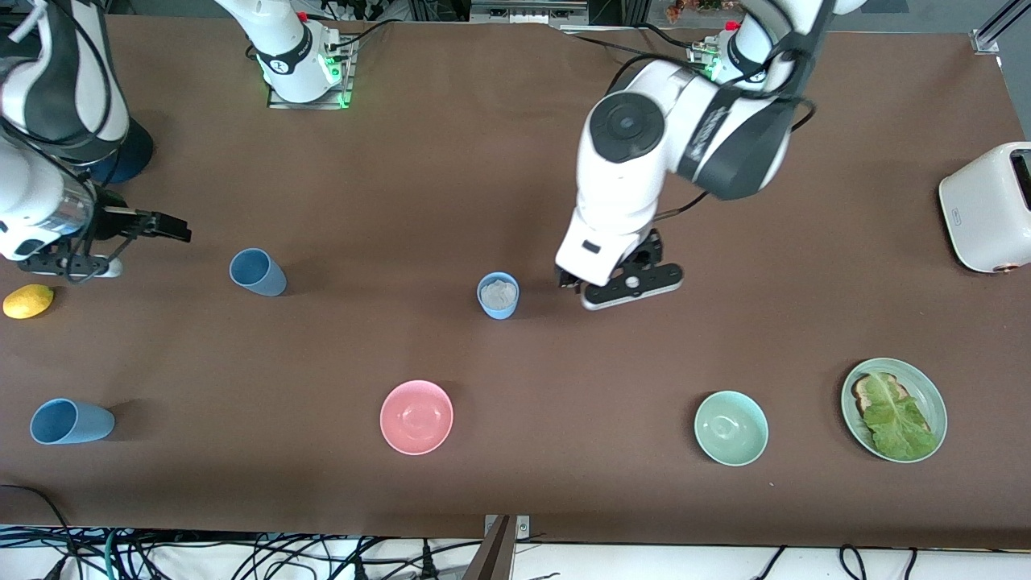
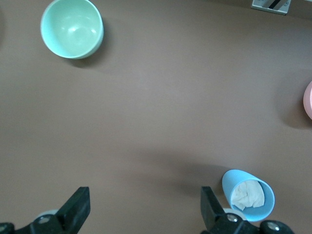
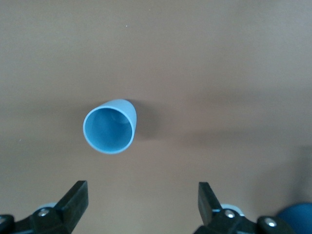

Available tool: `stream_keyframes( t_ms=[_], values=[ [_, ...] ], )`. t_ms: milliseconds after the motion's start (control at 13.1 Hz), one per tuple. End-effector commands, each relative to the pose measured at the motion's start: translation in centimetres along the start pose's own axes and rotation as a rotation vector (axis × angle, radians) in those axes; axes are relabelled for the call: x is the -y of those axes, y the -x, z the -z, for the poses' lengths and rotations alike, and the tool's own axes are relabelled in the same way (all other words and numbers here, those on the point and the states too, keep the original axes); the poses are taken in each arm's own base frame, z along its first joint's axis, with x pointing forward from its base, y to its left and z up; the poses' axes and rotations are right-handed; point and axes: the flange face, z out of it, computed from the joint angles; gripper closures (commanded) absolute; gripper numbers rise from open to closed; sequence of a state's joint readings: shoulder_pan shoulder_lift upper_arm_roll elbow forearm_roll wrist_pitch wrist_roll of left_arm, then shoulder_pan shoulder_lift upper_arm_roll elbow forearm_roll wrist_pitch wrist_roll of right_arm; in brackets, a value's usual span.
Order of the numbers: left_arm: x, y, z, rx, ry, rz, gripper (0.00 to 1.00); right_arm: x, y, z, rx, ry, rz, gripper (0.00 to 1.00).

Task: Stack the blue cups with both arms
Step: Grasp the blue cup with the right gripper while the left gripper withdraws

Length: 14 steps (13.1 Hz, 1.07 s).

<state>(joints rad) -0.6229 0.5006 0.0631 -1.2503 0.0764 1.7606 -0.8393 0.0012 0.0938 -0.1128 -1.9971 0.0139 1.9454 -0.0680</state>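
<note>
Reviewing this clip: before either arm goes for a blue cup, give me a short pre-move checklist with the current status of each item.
1. Left gripper open, empty: ok.
2. Right gripper open, empty: ok.
3. Middle blue cup empty for stacking: not ok, whitish wad inside.
4. Cup by the right gripper upright and empty: ok.
5. Third cup upright: ok.
6. Cups stacked: not ok, all apart.

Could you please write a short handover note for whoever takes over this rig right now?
Left gripper: open, empty, over the table beside the cup with white filling.
Right gripper: open, empty, over the table near the upright empty cup.
A third cup stands nearer the front camera at the right arm's end.
Done: nothing stacked or grasped.
Left: grasp and stack all the cups.
</note>
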Motion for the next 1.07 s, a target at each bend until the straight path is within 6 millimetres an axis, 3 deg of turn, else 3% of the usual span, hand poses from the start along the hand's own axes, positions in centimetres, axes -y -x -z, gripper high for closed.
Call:
stream_keyframes(
  t_ms=[0,228,380,609,685,837,913,989],
  values=[
    [5.2,-2.2,4.5,-0.031,0.003,-0.032,0.0,0.7,1.4,-4.5,-0.067,0.004,0.015,0.0],
    [11.1,-4.7,8.0,-0.037,0.002,-0.085,0.0,1.6,1.8,-10.5,-0.125,0.013,0.03,0.0],
    [15.4,-6.6,9.8,-0.047,0.009,-0.025,0.0,1.8,1.3,-12.6,-0.126,0.017,0.035,0.0],
    [19.2,-8.9,9.8,-0.049,0.007,0.033,0.0,1.8,0.5,-14.7,-0.152,0.023,0.035,0.02],
    [20.8,-9.8,9.8,-0.05,0.005,0.021,0.0,1.8,0.4,-15.2,-0.149,0.024,0.035,0.17],
    [23.6,-11.2,9.5,-0.047,-0.006,-0.112,0.0,1.7,0.4,-16.8,-0.114,0.025,0.039,0.77],
    [25.4,-12.1,9.3,-0.043,-0.012,-0.18,0.0,1.7,0.4,-17.2,-0.106,0.025,0.039,0.95],
    [27.5,-13.0,9.0,-0.038,-0.016,-0.227,0.0,1.8,0.3,-16.9,-0.112,0.025,0.041,1.0]
  ],
)
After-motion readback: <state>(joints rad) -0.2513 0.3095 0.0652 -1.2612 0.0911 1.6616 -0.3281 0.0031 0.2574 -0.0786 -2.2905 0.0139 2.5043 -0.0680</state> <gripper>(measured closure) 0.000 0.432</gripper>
